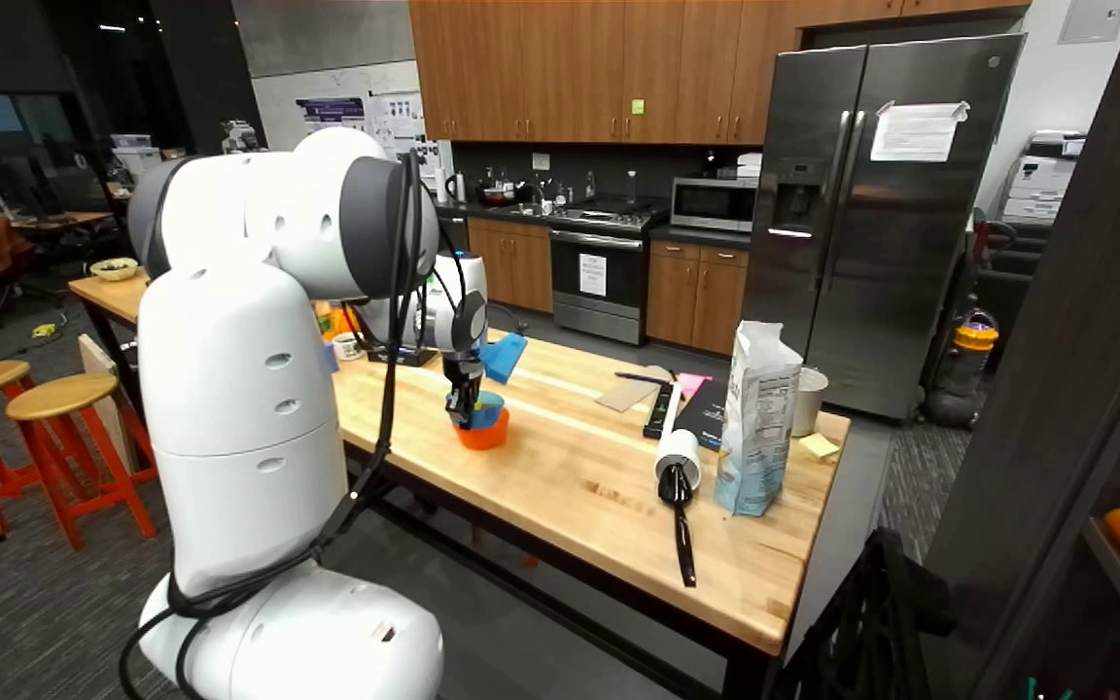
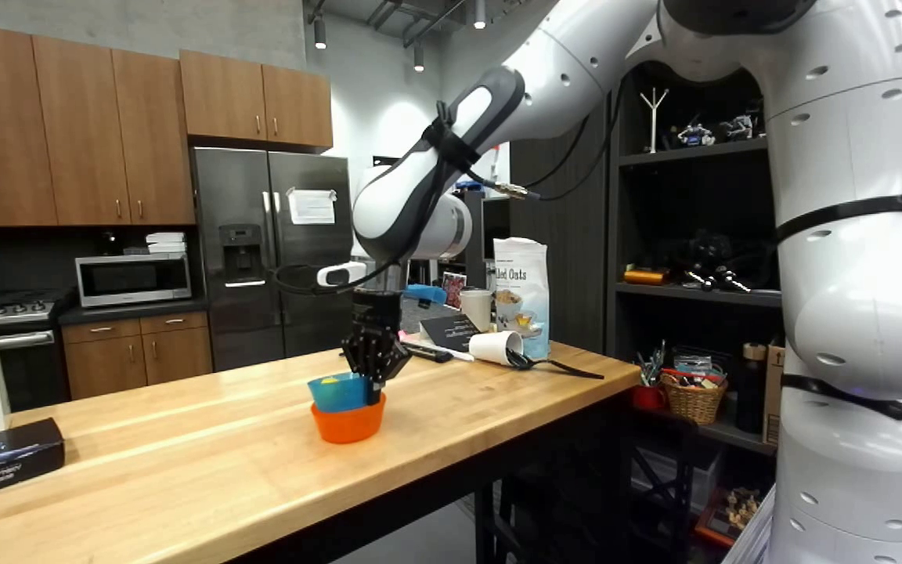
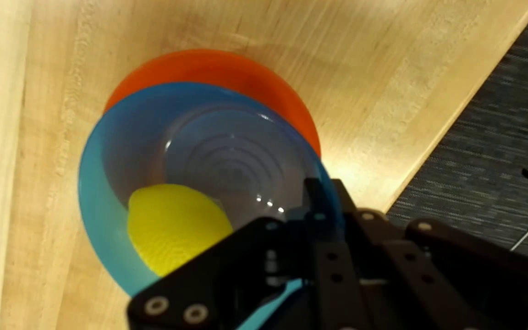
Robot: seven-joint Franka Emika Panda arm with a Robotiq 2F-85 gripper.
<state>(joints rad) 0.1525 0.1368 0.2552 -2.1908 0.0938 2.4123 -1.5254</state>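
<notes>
My gripper point(image 3: 328, 195) is shut on the rim of a translucent blue bowl point(image 3: 103, 229), one finger inside the wall and one outside. A yellow rounded object point(image 3: 177, 224) lies in the blue bowl. An orange bowl point(image 3: 227, 66) is beneath it, showing as a crescent in the wrist view. In an exterior view the blue bowl point(image 2: 337, 394) sits slightly tilted, its lower part hidden within the orange bowl point(image 2: 348, 424), which stands on the table. The gripper point(image 2: 375, 388) points down at the bowl's edge. Another exterior view shows the blue bowl point(image 1: 492, 403) and orange bowl point(image 1: 484, 435) below the gripper point(image 1: 464, 413).
On the wooden table point(image 1: 570, 457) stand an oats bag point(image 1: 759, 418) and a light cup point(image 1: 810, 401). A white cup point(image 1: 679, 449) lies on its side with a black utensil point(image 1: 682, 530). A black box point(image 2: 5, 462) lies at the table's other end.
</notes>
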